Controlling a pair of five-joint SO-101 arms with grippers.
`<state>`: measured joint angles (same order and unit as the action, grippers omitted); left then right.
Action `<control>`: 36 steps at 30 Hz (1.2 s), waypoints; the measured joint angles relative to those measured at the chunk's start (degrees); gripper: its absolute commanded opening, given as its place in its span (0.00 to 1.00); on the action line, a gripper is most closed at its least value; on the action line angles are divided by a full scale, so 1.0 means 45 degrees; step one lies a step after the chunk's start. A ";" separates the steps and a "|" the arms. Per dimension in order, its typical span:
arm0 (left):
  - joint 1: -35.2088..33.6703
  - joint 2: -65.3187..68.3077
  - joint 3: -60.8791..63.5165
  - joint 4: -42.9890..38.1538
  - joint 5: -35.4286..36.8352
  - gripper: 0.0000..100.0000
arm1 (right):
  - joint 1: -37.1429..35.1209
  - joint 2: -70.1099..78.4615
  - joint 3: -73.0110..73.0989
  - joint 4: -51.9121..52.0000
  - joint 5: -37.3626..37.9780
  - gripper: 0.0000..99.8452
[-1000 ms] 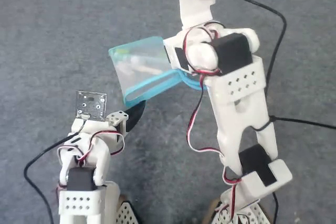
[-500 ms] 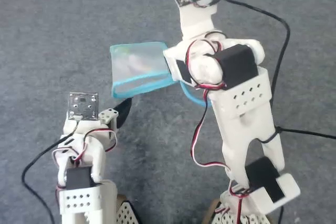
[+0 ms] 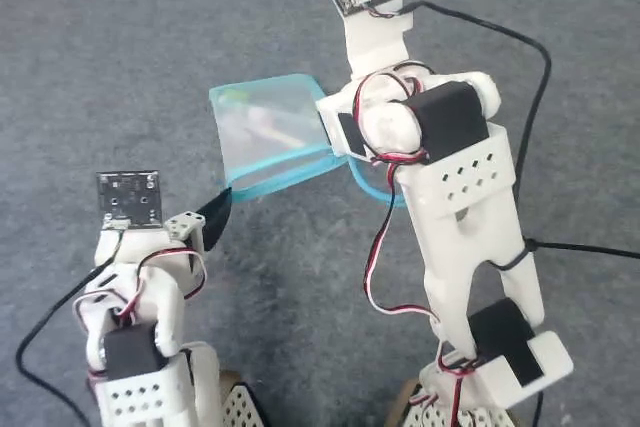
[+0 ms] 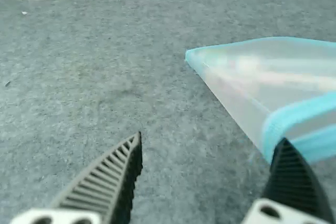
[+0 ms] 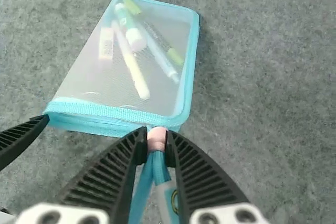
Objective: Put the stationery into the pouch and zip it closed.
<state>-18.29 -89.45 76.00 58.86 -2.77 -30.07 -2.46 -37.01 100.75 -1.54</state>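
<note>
The pouch (image 3: 265,137), stationery (image 5: 131,64) inside, sits at 1 o'clock from the left gripper (image 4: 210,141), whose fingers (image 4: 113,177) gape empty; the right gripper (image 5: 156,148) is clamped on the zipper pull (image 5: 156,137); soft, light mesh will probably sag, so better grip its stiffer blue edge.

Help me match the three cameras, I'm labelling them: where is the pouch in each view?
High view: pouch in the upper middle, against the right arm.
Left wrist view: pouch beyond the open left claw, close to one finger.
Right wrist view: pouch just past the right claw, which pinches its tab.
Shared landmark: the pouch's teal zipper edge.
</note>
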 measured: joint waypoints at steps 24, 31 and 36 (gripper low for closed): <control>0.0821 0.0000 0.1817 -0.2833 0.0098 0.36 | -0.1309 -0.2442 0.0742 0.0000 0.0195 0.01; 0.0860 0.0000 0.2286 -0.3282 0.0098 0.33 | -0.1895 -0.4513 0.3028 0.0000 0.0996 0.01; 0.0899 0.0000 0.2305 -0.3419 0.0098 0.32 | -0.1915 -0.4747 0.5431 -0.0547 0.1875 0.01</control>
<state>-14.24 -89.45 86.37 43.47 -2.33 -38.68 -23.82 -12.57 98.29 6.90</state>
